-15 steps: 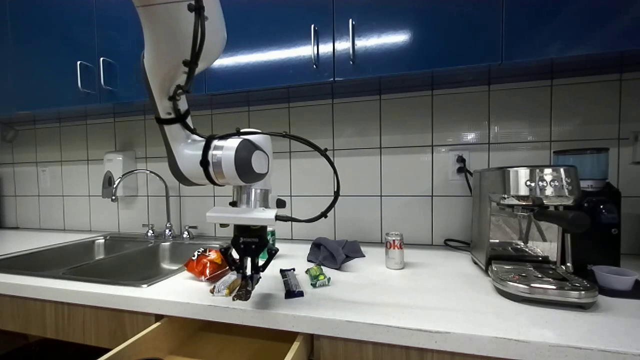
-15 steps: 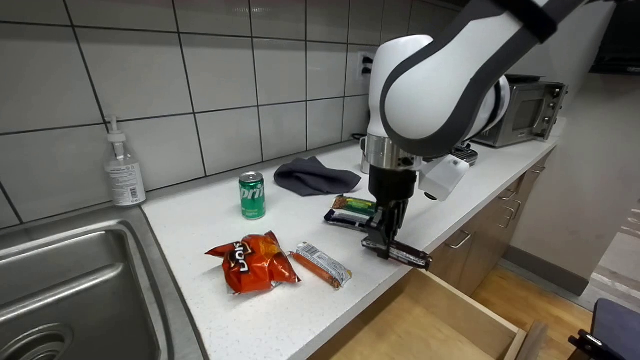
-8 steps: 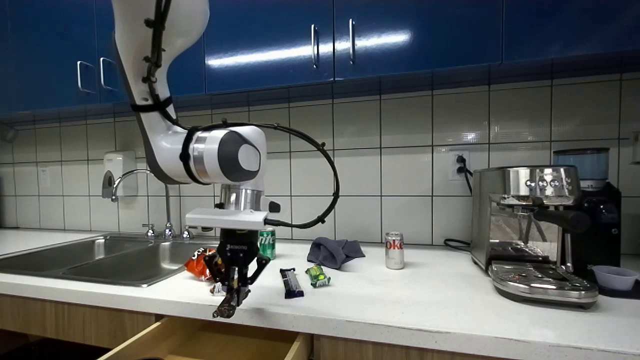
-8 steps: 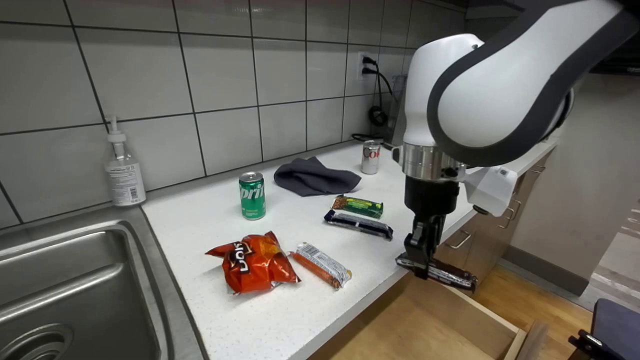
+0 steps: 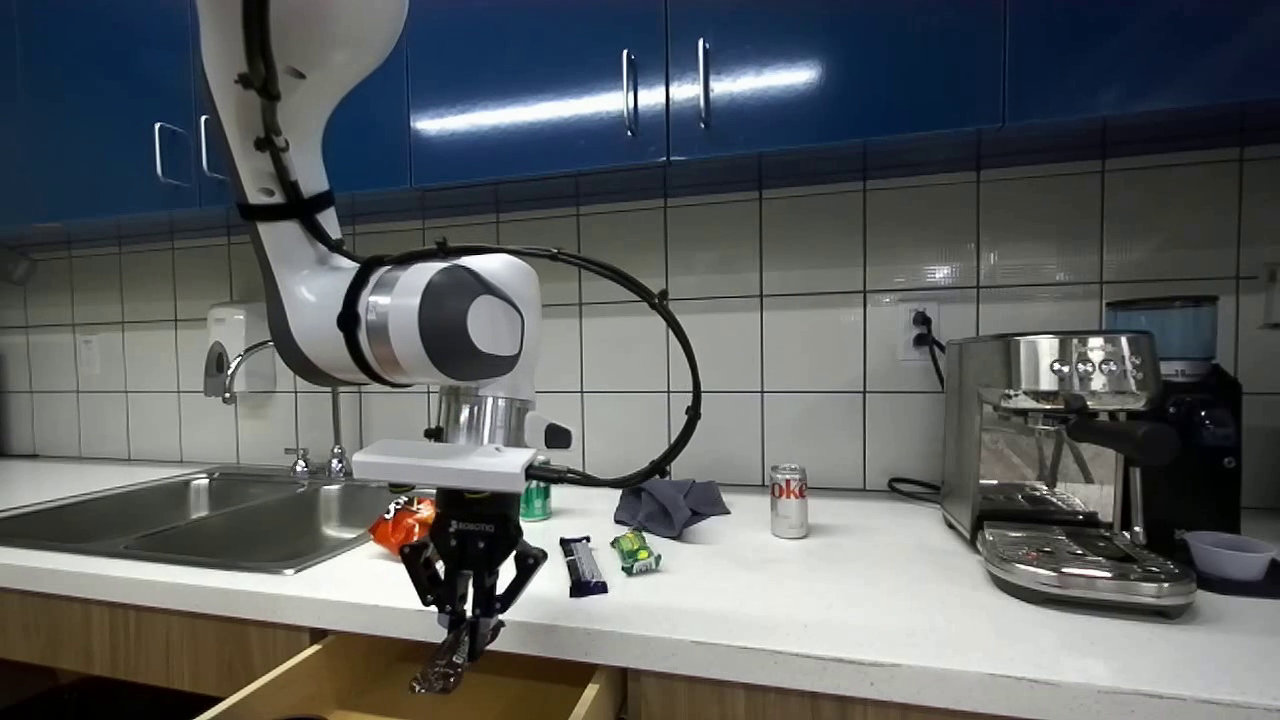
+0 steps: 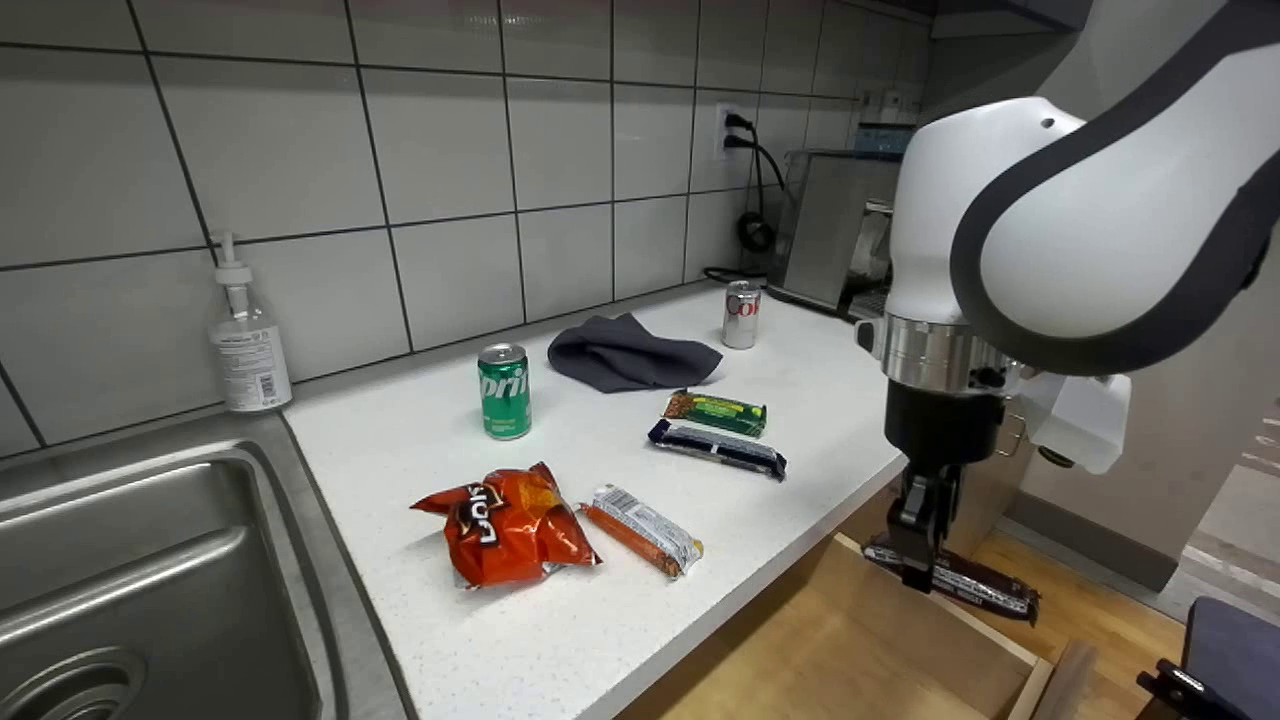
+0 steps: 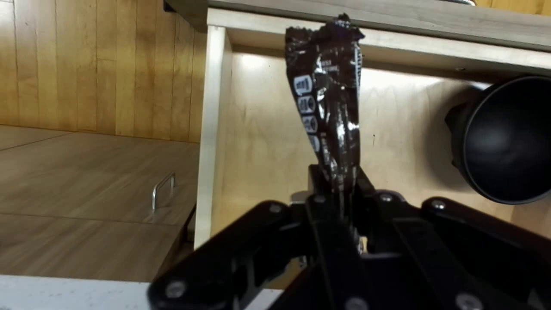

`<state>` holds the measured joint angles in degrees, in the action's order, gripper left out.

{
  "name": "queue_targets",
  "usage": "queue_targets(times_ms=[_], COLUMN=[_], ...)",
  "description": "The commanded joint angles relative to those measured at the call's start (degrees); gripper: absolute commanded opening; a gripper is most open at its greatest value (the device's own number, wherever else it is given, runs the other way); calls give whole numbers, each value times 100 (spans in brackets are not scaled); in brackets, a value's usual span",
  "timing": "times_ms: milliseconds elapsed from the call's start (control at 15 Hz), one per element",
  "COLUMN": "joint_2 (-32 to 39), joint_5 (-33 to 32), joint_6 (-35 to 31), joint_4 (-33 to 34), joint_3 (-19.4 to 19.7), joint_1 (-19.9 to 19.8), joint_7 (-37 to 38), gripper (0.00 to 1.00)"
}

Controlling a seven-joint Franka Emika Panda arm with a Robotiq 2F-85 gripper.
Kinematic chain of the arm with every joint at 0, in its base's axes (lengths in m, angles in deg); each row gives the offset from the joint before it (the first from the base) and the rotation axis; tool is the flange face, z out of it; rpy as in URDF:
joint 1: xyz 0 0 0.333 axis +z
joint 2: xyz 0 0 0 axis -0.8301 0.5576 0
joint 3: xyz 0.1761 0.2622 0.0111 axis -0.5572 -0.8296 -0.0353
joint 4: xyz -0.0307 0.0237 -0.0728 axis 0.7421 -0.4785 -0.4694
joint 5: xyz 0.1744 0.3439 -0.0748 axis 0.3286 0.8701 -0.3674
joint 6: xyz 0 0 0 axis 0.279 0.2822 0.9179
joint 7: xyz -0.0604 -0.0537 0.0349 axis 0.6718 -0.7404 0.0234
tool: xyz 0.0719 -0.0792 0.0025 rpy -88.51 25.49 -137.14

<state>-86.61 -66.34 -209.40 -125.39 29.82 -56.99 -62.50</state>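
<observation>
a white counter [image 5: 900, 590] runs along a tiled wall [image 5: 720, 340], with blue cupboards [image 5: 530, 60] above, a steel sink [image 6: 303, 500] set in at one end and a coffee machine [image 5: 1050, 470] standing toward the other. below the counter's front edge a wooden drawer [image 7: 258, 129] is pulled out, and a round black container [image 7: 508, 142] sits in it, toward its front edge. a pump bottle [image 6: 250, 350] stands by the sink's back corner. toward the counter's back edge are a green can [image 6: 505, 395], a rumpled grey cloth [image 6: 635, 355] and a silver can [image 6: 741, 315], each apart from the next. a red chip bag [image 6: 515, 530] lies near the sink's edge, with an orange and silver bar [image 6: 645, 530] just beside it; a navy bar [image 6: 715, 448] and a green bar [image 6: 715, 412] lie close together farther along. past the front edge, the gripper [image 7: 340, 181] points down over the drawer, its fingers [image 6: 915, 555] clenched on a brown snack bar [image 7: 331, 94]. the bar is pinched between them nearer one end, its longer part sticking out away from the counter; how high it hangs i cannot tell.
</observation>
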Motion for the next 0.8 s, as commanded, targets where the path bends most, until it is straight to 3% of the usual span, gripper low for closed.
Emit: queue_targets(times_ms=[0,733], joint_2=[-46,731], joint_5=[-75,-225], joint_6=[-461,-1263], joint_4=[-318,-203], joint_3=[112,259], joint_1=[-140,-221], joint_7=[36,385], gripper=[4,4])
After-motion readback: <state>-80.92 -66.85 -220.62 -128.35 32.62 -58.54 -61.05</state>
